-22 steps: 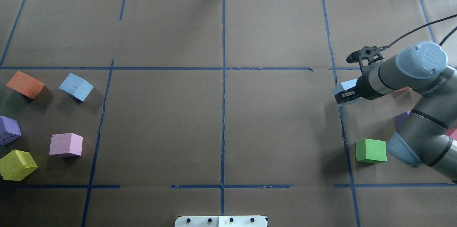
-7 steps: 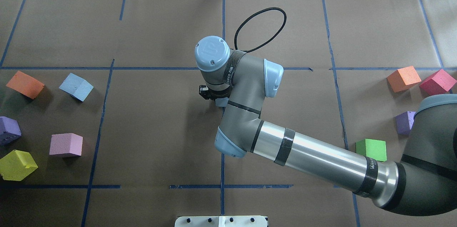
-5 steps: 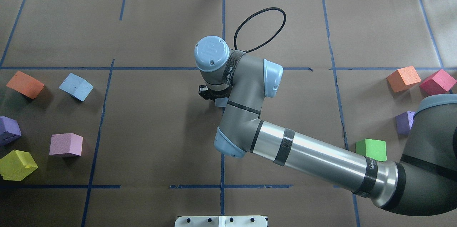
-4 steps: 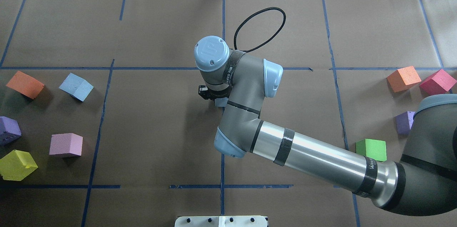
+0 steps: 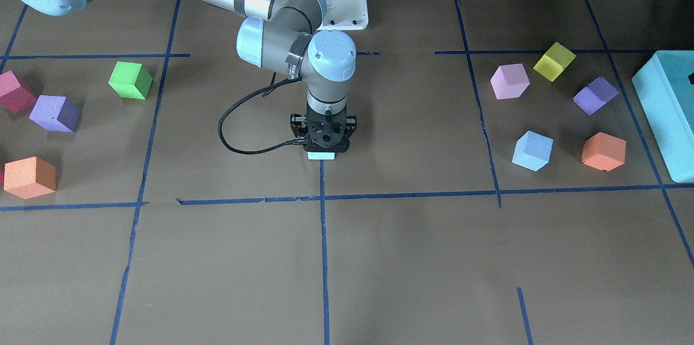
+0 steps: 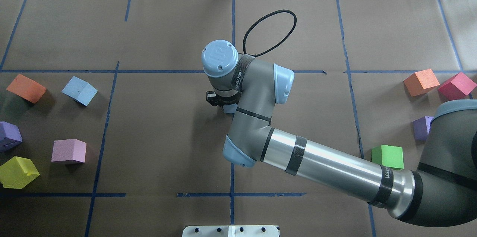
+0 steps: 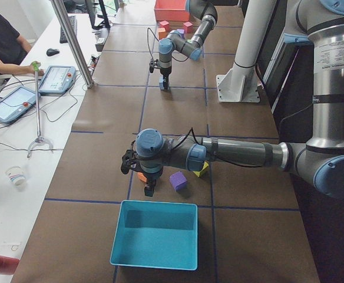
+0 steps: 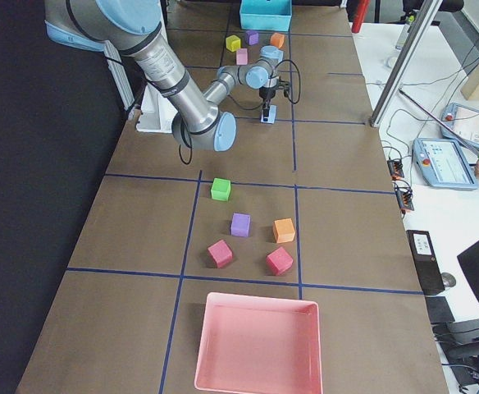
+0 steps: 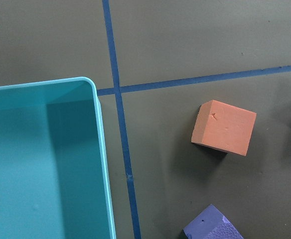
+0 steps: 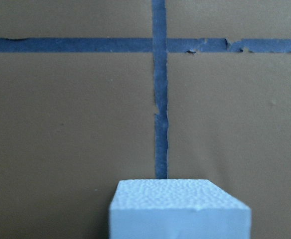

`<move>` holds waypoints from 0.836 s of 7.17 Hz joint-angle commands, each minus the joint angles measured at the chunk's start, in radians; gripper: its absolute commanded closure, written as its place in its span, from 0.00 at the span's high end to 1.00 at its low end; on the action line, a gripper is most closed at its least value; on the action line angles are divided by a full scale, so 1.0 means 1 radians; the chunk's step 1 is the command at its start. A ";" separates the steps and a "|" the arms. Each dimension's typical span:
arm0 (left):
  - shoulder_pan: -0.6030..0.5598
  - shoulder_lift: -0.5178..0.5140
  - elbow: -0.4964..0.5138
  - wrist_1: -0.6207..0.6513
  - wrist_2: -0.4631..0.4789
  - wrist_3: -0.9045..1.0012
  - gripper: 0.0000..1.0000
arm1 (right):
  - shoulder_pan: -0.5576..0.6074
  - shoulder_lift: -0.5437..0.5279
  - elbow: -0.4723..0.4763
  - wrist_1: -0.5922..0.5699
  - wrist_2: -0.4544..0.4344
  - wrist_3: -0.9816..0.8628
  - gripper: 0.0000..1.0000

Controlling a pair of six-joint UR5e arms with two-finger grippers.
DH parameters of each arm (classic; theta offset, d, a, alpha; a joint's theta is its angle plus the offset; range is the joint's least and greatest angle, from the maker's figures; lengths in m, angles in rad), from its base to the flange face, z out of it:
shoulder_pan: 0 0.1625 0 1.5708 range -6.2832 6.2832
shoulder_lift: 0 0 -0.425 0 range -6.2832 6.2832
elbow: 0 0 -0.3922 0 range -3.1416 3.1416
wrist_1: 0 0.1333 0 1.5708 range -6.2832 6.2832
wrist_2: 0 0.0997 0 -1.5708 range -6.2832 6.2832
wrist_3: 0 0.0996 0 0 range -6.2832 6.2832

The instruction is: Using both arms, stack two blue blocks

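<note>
Since 0.6 s ago right arm (image 6: 261, 91) shifted a hair. The right gripper (image 5: 324, 145) sits over centre blue block (image 5: 321, 155), grip unreadable. The left gripper (image 7: 150, 190), state unreadable, hangs by orange cube (image 9: 224, 127) and teal box (image 9: 46, 164), second blue block (image 5: 532, 150) near.

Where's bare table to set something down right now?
Whole strip beyond the cross tape, operators' side, is bare. So are the cells either side of the right claw, up to the green cube and the pink cube. Crowded: both ends, among the other cubes and the teal box.
</note>
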 commanded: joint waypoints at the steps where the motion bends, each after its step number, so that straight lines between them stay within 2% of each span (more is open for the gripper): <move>1: 0.000 0.000 0.000 -0.001 0.000 0.001 1.00 | -0.001 0.001 0.021 -0.005 -0.002 -0.004 1.00; 3: -0.005 0.011 -0.019 -0.007 0.000 0.000 1.00 | 0.028 -0.014 0.145 -0.025 -0.009 -0.005 1.00; 5: -0.004 0.052 -0.002 -0.123 0.003 -0.005 1.00 | 0.065 -0.026 0.448 -0.295 -0.012 -0.005 1.00; 6: 0.000 0.036 -0.003 -0.133 0.000 -0.046 1.00 | 0.109 -0.061 0.560 -0.310 -0.006 -0.005 1.00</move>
